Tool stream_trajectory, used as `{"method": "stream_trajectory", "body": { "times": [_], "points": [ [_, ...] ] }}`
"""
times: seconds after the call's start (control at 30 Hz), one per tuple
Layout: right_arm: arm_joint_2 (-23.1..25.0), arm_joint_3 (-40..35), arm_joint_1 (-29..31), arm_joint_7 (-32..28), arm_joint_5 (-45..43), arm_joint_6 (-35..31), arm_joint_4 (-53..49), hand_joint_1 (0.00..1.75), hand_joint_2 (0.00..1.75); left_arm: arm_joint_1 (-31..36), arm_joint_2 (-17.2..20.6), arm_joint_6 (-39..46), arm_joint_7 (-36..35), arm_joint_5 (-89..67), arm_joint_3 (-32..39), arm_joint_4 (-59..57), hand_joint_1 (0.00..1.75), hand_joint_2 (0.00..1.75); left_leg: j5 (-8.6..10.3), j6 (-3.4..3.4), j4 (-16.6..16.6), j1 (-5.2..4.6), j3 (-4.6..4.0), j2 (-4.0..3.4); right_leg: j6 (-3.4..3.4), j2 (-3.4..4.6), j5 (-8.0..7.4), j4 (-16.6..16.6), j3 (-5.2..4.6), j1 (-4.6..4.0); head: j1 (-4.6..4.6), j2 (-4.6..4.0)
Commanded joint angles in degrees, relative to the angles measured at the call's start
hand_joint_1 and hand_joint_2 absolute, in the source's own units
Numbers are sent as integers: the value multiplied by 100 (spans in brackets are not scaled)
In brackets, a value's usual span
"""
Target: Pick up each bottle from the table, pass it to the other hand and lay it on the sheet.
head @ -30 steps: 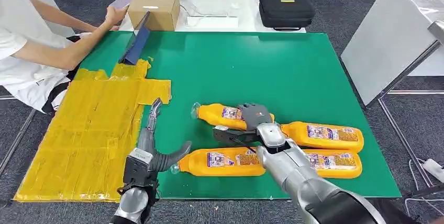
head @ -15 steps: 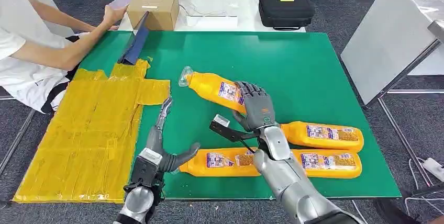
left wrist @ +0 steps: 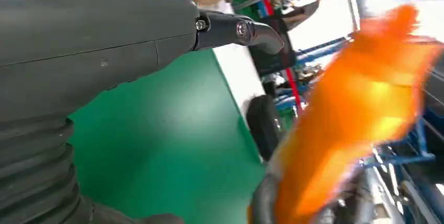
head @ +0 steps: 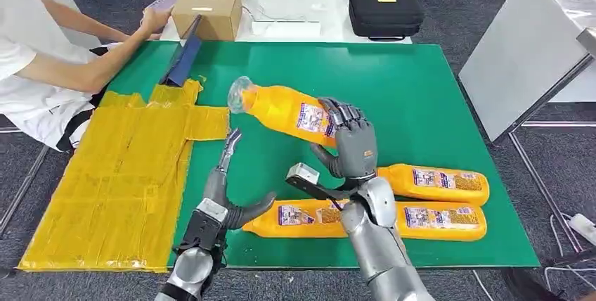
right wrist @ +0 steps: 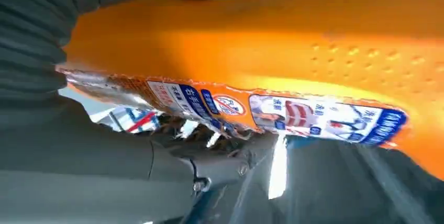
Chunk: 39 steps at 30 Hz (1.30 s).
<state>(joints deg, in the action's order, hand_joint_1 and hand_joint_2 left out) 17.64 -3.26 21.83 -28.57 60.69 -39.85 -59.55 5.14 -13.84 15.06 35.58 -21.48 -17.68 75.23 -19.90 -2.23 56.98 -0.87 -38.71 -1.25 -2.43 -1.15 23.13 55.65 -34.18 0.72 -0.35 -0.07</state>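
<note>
1. The right robot hand [head: 353, 148] sits just right of the head view's centre, its fingers wrapped round the base end of an orange bottle [head: 281, 109] and holding it clear above the green table [head: 422, 90].
2. The held bottle tilts, its clear cap end pointing to the upper left of the frame, its label beside the fingers.
3. The left robot hand [head: 226, 190] is at lower centre-left, holding nothing, its fingers stretched upward and its thumb spread out to the right.
4. Three more orange bottles [head: 429, 183] lie on their sides on the table at lower right.
5. The yellow sheet [head: 119, 181] covers the left of the frame.
6. A person [head: 42, 69] sits at upper left, an arm reaching toward a cardboard box [head: 207, 9].
</note>
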Motion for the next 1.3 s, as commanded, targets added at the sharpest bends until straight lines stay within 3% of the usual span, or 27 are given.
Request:
{"method": "stream_trajectory", "body": {
  "times": [0.03,0.2,0.37,1.1,1.2,1.3],
  "points": [
    [217,-790,-709,-572,-1377,-15,-932,175,175,683,254,-1402,-369,1187,-331,-314,0,175,-18,22,8,10,21,10,12,8,14,4,22,-6,0,0],
    [-6,-1813,-769,-495,-1980,1,-764,175,175,1223,198,-1870,-552,1756,-175,-619,0,175,-13,24,4,12,14,-2,15,8,6,2,10,-8,2,0],
    [-63,-2178,-725,-431,-2100,-15,-533,175,175,1375,135,-2244,-791,2485,-23,-608,0,175,-2,20,-1,9,13,-7,19,10,3,-2,7,-6,0,0],
    [-100,-2333,-461,-366,-2367,266,271,175,175,1154,253,-2277,-803,3153,81,-209,0,175,-4,22,-2,10,15,-12,15,19,-1,-5,13,-7,0,0],
    [-75,-2372,-221,-182,-2261,432,1046,175,175,919,303,-2137,-625,3060,12,269,0,175,-10,26,2,13,20,-8,18,19,4,-3,19,-8,2,0],
    [-84,-2362,-219,-203,-2267,434,1067,175,175,909,312,-2134,-623,3059,11,291,0,175,-3,17,-3,6,11,-13,13,17,-1,-4,8,-3,2,0]
  ]
}}
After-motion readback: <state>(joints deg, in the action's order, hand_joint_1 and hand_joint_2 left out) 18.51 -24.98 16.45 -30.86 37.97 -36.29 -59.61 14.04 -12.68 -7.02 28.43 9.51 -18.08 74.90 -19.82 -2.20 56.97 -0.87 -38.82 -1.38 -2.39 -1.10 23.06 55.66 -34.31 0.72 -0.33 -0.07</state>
